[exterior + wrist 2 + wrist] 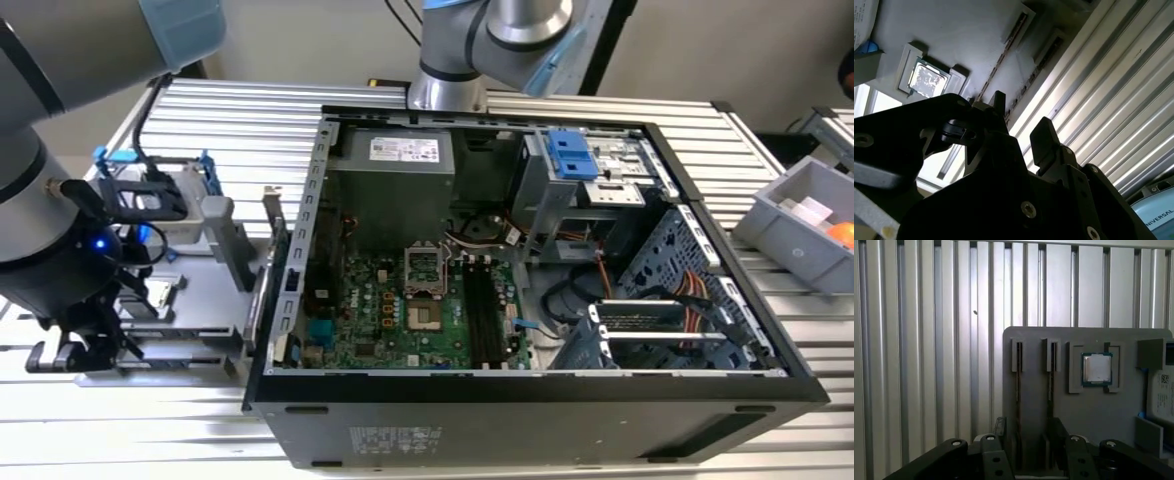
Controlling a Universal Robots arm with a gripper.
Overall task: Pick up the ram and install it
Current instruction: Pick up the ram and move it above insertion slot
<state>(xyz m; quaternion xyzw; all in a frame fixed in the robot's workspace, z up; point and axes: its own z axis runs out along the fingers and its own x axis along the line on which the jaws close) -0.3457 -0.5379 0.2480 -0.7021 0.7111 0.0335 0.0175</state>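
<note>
Gripper [1028, 429] [1021, 121]: jaws fully open, nothing in them. It hangs low over the near end of the grey tray [1036, 337], and I can't see any contact.

Clearance:
- On the outer finger's side, the tray edge is just past the finger [1000, 426]. Beyond the edge is bare slatted table [929, 340], so that side is wide open.
- On the other finger's side, the room is tight: raised tray blocks come first, then the processor chip [1097, 368], then the hard drive [1163, 395] furthest out.
- In the exterior view the open computer case [534, 390] stands just beside the tray, on its far side from the gripper. The case wall rises above tray level.

Ram: both sticks stand on edge in tray slots and run straight ahead of the fingers.
- The outer ram stick [1017, 390] [1031, 77] lines up with the gap between the fingers in both wrist views. Its near end is right at the fingertips.
- The inner ram stick [1050, 385] [999, 62] is just beside it, parallel to it and apart from it. It lines up with the finger on the chip side rather than with the gap.

Counts:
- Ram sticks: 2
- Processor chip: 1
- Hard drive: 1
- Tray: 1
- Case: 1, with the motherboard [400, 310] exposed inside
</note>
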